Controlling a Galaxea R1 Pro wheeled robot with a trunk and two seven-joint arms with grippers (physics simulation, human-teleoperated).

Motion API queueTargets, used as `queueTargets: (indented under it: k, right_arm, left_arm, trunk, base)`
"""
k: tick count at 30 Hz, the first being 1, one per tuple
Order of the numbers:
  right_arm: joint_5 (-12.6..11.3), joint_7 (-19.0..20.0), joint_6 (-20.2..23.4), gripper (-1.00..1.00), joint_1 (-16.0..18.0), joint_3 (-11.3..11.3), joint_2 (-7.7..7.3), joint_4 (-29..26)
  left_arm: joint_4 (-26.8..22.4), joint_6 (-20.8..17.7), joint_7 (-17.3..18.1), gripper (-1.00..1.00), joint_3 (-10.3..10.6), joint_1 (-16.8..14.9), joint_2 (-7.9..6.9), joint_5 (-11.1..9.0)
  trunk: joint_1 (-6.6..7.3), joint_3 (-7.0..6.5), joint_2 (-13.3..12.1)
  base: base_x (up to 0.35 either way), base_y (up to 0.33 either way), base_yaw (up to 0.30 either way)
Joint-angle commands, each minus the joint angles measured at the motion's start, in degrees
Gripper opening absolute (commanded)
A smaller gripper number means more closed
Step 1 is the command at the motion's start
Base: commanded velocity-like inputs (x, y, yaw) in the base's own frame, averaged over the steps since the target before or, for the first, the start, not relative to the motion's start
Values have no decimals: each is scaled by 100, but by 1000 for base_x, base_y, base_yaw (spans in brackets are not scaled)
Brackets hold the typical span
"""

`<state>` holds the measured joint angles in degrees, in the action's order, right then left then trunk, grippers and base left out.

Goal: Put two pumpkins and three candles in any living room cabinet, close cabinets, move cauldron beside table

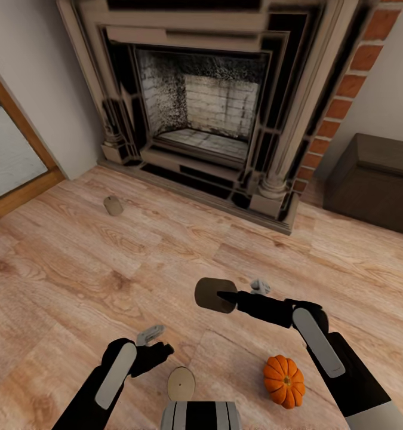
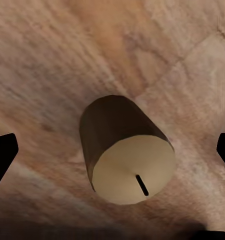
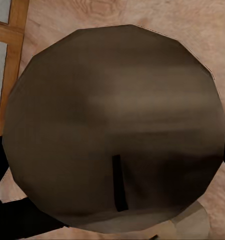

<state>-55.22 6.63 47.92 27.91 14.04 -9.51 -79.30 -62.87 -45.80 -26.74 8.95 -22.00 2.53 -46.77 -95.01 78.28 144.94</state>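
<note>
My right gripper (image 1: 225,297) is shut on a grey-beige candle (image 1: 215,294), held over the wooden floor; the candle's round end face (image 3: 112,125) looms close in the right wrist view. A second candle (image 1: 181,383) lies on the floor just beside my left gripper (image 1: 158,344), which is open. In the left wrist view this candle (image 2: 125,155) sits between the spread fingertips (image 2: 2,152), untouched. A third candle (image 1: 113,205) lies farther off on the floor, toward the fireplace's left side. An orange pumpkin (image 1: 284,380) rests on the floor under my right forearm. The dark-brown cabinet (image 1: 374,179) stands at the right.
A large stone fireplace (image 1: 207,113) with a brick side (image 1: 338,101) fills the wall ahead. A wood-framed glass door (image 1: 10,149) is at the left. Open wooden floor (image 1: 76,269) stretches between me and the hearth.
</note>
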Motion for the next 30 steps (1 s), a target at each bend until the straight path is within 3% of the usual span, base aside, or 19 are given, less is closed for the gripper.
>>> queueTargets:
  k: [1, 6, 12, 18, 30]
  right_arm:
    - [10, 81, 11, -100, 4, 2, -18, 5]
    - [-5, 173, -10, -100, 4, -1, -38, 59]
    - [-6, 188, -26, -100, 4, -57, -38, 116]
    - [0, 197, 3, -100, 4, -278, -38, 124]
    - [-6, 200, 6, -100, 4, -305, -37, 126]
  left_arm:
    - [-6, 1, -65, 100, 47, -1, 0, -58]
    - [230, 97, -80, 100, 243, -3, 17, -26]
    - [346, 270, -85, 100, 698, -6, 27, -17]
    - [353, 289, -84, 100, 800, -6, 63, -12]
    - [354, 291, -79, 100, 834, -6, 72, -17]
  trunk:
    - [-1, 27, 3]
    - [-6, 71, 6]
    - [-6, 71, 6]
    - [-6, 71, 6]
    - [-6, 71, 6]
  base:
    - [0, 0, 0]
    - [0, 0, 0]
    - [0, 0, 0]
    - [0, 0, 0]
    - [0, 0, 0]
